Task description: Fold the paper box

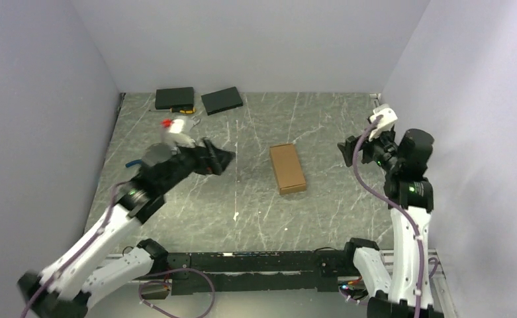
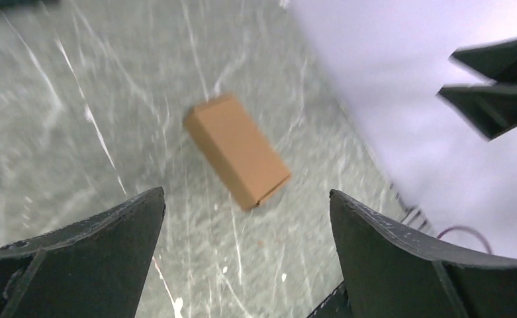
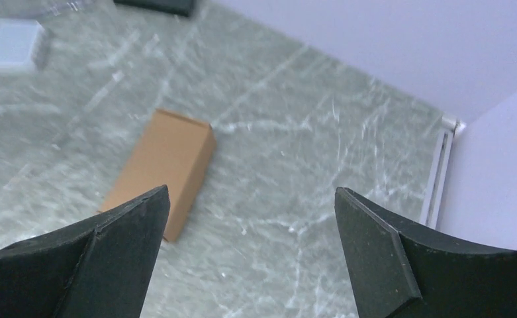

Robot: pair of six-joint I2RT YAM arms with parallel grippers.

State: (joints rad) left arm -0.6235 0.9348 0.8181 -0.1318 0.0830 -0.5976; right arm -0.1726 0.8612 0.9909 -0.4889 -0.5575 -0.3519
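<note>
The box [image 1: 287,168] lies shut and flat near the middle of my table [image 1: 242,205], a grey-green top streaked with white veins like marble. It sits between my two arms and touches neither. My left gripper [image 2: 245,193] hangs over the table to the box's left, fingers spread wide with nothing in them. My right gripper [image 3: 251,191] hovers on the box's right, equally wide and empty. Plain pale walls [image 1: 255,40] enclose the back and both sides. A black slab [image 1: 175,99] and a second slab [image 1: 222,100] rest at the far edge by the back wall, well apart from the box.
</note>
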